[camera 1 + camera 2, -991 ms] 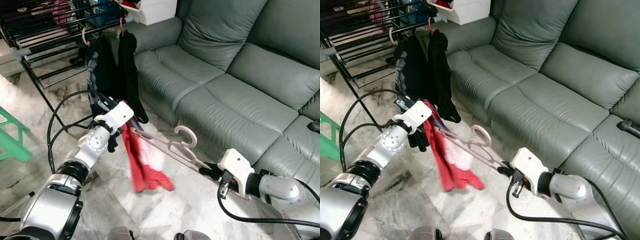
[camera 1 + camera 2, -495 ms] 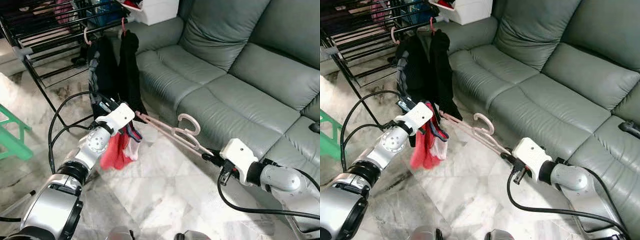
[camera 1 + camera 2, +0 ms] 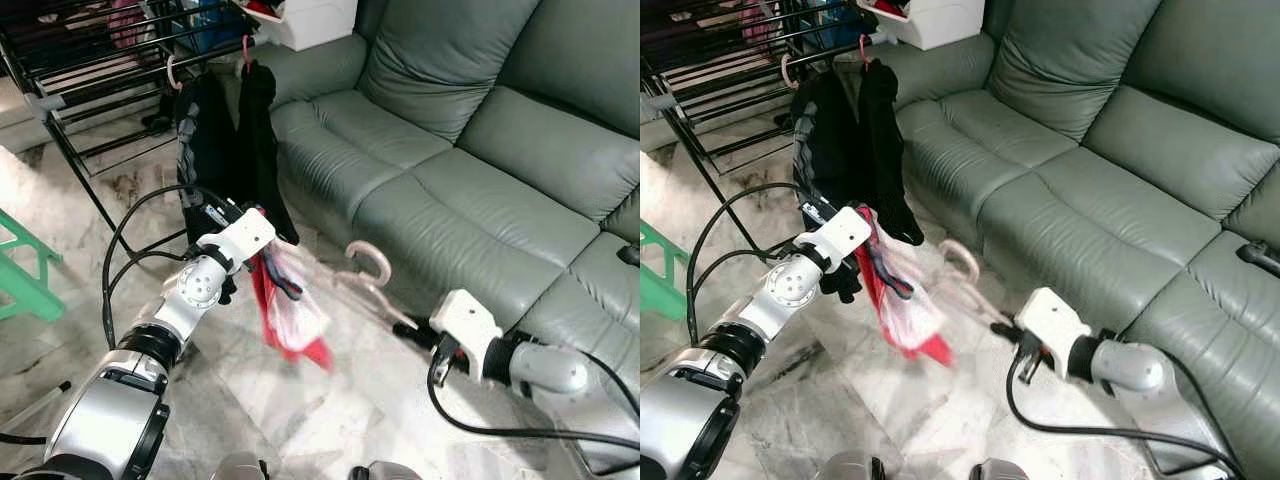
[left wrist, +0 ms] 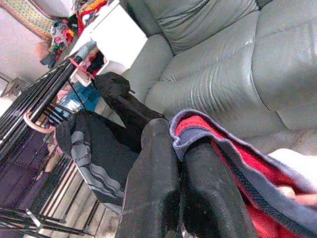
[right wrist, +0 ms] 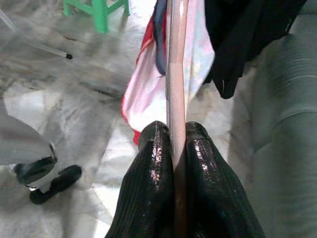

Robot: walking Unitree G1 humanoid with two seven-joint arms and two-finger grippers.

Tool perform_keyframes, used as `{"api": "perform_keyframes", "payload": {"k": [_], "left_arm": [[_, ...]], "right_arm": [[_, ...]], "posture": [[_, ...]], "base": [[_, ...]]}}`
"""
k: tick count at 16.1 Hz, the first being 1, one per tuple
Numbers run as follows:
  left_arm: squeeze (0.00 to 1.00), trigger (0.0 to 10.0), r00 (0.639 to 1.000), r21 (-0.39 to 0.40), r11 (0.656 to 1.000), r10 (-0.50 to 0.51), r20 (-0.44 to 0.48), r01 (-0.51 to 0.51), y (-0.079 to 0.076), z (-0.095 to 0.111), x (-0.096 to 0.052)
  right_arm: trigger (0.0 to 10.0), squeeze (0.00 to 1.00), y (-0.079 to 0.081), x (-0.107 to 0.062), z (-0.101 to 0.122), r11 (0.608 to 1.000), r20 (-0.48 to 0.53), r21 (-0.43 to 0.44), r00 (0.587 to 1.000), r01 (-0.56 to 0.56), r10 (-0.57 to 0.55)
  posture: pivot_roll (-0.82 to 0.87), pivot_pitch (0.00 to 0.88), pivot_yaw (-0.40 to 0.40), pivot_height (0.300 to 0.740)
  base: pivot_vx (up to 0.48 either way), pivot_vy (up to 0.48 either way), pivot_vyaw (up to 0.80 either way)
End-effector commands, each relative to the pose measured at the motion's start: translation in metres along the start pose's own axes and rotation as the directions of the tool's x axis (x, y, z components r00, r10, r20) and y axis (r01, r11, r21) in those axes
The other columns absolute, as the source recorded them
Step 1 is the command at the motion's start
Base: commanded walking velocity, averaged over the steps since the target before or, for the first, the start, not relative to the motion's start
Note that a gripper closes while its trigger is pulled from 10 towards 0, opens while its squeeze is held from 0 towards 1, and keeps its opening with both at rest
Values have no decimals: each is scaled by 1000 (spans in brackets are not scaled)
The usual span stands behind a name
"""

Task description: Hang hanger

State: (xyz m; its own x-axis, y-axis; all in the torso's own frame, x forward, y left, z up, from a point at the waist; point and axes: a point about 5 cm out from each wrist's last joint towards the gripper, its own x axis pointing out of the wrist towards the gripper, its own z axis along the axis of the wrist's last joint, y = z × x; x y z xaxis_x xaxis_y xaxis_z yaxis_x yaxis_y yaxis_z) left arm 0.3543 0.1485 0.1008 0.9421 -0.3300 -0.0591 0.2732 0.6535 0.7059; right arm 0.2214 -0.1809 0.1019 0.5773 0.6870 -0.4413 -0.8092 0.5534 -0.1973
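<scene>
1. One pink hanger (image 3: 368, 283) spans the gap between the two arms, held low over the marble floor (image 3: 330, 410) in front of the sofa (image 3: 470, 150); its hook curls upward near the middle. It is blurred in the head views.
2. The right gripper (image 5: 174, 148) has its two black fingers pressed together on one end of the hanger's bar, which runs straight out between them in the right wrist view.
3. The left gripper (image 4: 181, 163) pinches the navy-trimmed edge of one red and white garment (image 3: 290, 312) at the hanger's other end; its two fingers are closed on the cloth. Whether they also catch the hanger's bar cannot be told.
4. The garment hangs bunched below the left gripper, just above the floor, blurred.
5. One black drying rack (image 3: 95, 60) stands behind the left arm, beside the sofa's arm.
6. Two dark garments (image 3: 228, 140) hang from the rack's near rail side by side, each on its own hanger: one pale hook (image 3: 172, 72) and one pink hook (image 3: 243, 52).
7. One white box (image 3: 305, 20) sits on the sofa's armrest.
8. One green stool (image 3: 22, 275) shows at the far left edge of the floor.
</scene>
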Motion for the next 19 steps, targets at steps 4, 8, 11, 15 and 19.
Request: {"api": "perform_keyframes", "payload": {"k": [4,8,11,15,19], "left_arm": [[0,10000,999,15,1000,12,47,-13,5,10,4],[0,10000,992,-27,999,-15,126,18,10,24,4],[0,10000,960,-87,991,-74,271,101,3,57,-2],[0,10000,839,-58,949,-243,487,309,-36,109,-17],[0,10000,663,1,860,-393,637,510,-67,139,-41]], "right_arm": [[10000,0,7,0,-1,999,-12,10,999,-42,42],[10000,0,-4,3,-20,989,-83,130,994,77,-67],[10000,0,-11,7,-33,938,-70,310,987,157,-142],[10000,0,-28,9,-41,885,-94,388,966,257,-240],[10000,0,-50,5,-39,773,-81,511,916,376,-392]], "posture": [[-70,25,39,740],[-67,26,38,740],[-52,26,31,740],[-46,20,29,740],[-54,19,34,740]], "base": [[0,0,0],[0,0,0],[0,0,0],[0,0,0],[0,0,0]]}}
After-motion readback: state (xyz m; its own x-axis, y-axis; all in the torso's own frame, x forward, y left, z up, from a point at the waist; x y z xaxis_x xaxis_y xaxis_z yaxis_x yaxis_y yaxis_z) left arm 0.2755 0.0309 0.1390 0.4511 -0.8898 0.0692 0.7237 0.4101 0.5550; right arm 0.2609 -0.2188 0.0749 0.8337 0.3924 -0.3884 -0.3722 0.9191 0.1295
